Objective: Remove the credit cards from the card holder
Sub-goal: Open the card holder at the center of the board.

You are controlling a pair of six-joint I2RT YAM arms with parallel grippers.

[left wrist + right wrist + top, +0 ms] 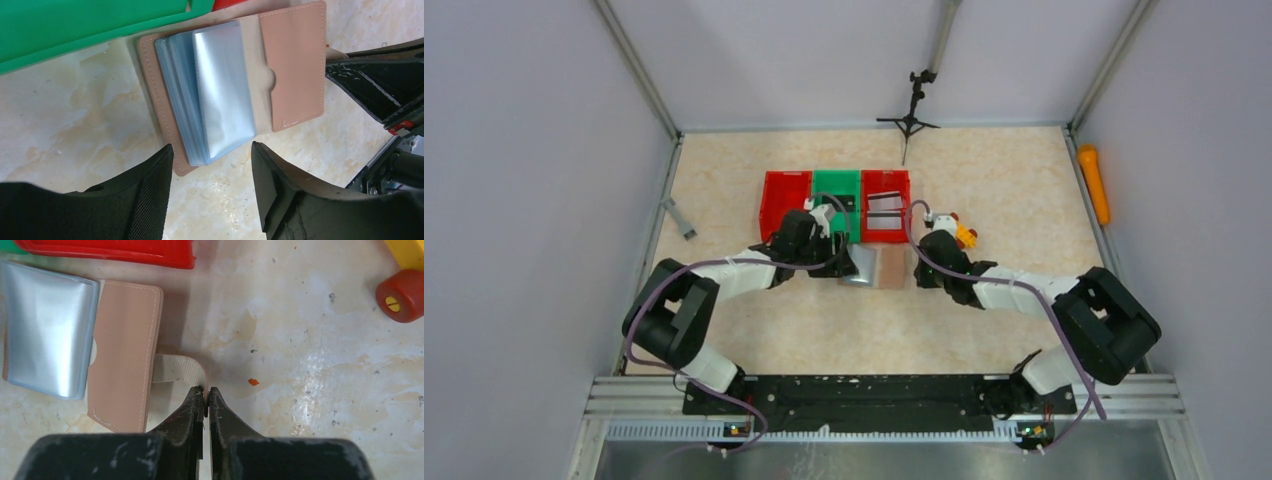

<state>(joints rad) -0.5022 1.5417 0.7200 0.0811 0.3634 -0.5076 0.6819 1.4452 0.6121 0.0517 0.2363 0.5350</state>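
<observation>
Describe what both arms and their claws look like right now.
Left arm and right arm: white links, bulky black joints, a purple cable looped along each. Left claw: black wedge-shaped fingers, one with a ribbed inner pad. Right claw: black tapered fingers, scuffed with pale scratches.

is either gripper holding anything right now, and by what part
The right gripper pinches the card holder by its beige strap; the left gripper is open, holding nothing.

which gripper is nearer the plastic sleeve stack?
Left. The left gripper is open right at the plastic sleeve stack's end; the right gripper pinches the strap on the card holder's far side.
</observation>
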